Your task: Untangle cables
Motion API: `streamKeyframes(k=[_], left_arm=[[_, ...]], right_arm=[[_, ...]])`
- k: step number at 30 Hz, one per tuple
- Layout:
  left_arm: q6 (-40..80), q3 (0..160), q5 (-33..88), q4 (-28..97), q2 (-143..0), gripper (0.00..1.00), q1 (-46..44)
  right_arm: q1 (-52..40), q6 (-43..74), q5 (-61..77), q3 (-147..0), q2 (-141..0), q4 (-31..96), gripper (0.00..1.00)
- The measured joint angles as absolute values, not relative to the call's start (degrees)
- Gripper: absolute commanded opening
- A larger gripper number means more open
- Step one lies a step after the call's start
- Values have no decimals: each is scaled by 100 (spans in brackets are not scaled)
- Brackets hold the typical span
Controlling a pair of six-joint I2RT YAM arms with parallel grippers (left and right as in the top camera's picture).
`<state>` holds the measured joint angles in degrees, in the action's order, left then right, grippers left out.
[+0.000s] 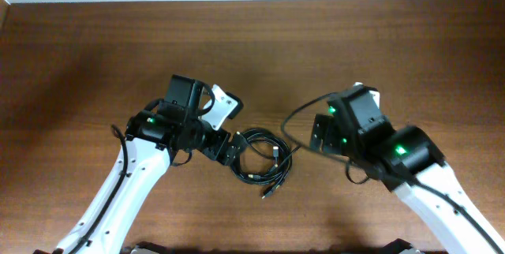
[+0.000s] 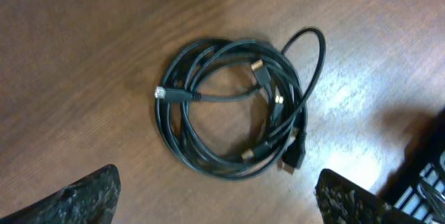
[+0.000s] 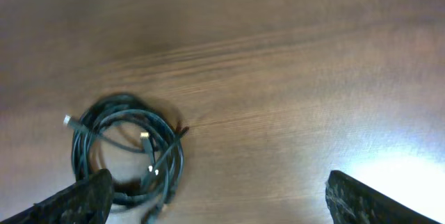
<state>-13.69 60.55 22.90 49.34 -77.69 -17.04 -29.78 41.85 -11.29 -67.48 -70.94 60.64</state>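
1. Overhead view: one brown wooden table (image 1: 79, 49) fills the frame and bears everything listed below.
2. Two white robot arms with black wrist sections are present: the left arm (image 1: 126, 191) and the right arm (image 1: 442, 191), both reaching in from the near edge towards the table's middle.
3. There are two grippers. In its wrist view the left gripper (image 2: 215, 177) has its fingers (image 2: 90, 196) spread wide at opposite corners and grips nothing. The right gripper (image 3: 219, 182) is likewise spread wide, fingers (image 3: 368, 196) far apart, with nothing held.
4. One bundle of thin black cables (image 1: 264, 159) lies flat on the table between the two grippers. It is just beside the left gripper (image 1: 229, 150) and further from the right gripper (image 1: 323, 132). It does not touch the left gripper.
5. The bundle (image 2: 288, 88) forms one roughly round coil of several overlapping turns. One single loop (image 2: 316, 43) strays outside it. The number of separate cords cannot be told.
6. At least four small plug ends show in the left wrist view, among them one silver tip (image 2: 160, 92) at the coil's rim and one dark plug (image 2: 261, 72) inside it.
7. The right wrist view shows the same coil (image 3: 170, 158), blurred, low on the left.
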Motion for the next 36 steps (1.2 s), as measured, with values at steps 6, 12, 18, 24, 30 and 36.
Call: streamKeyframes(k=[6,12,18,24,30,36], left_arm=[[-1350,6055,2250,4845,-7762,91,-1704],[-1347,6055,1413,4748,-7762,91,-1712],[-1264,6055,1831,4501,-7762,87,154],[-1267,6055,1914,4449,-7762,90,187],[-1267,6053,1931,4449,-7762,92,185],[-1280,6055,2189,4707,-7758,78,187]], right_arm=[[-3955,6431,-871,-6351,-8960,4694,90],[-4436,6858,-836,-6351,-9404,4558,89],[-4436,6877,-880,-6351,-9404,4473,89],[-4436,7358,-895,-6351,-10020,4169,23],[-4436,7205,-895,-6351,-10057,4169,4],[-4436,4287,-895,-6573,-7797,4827,4]])
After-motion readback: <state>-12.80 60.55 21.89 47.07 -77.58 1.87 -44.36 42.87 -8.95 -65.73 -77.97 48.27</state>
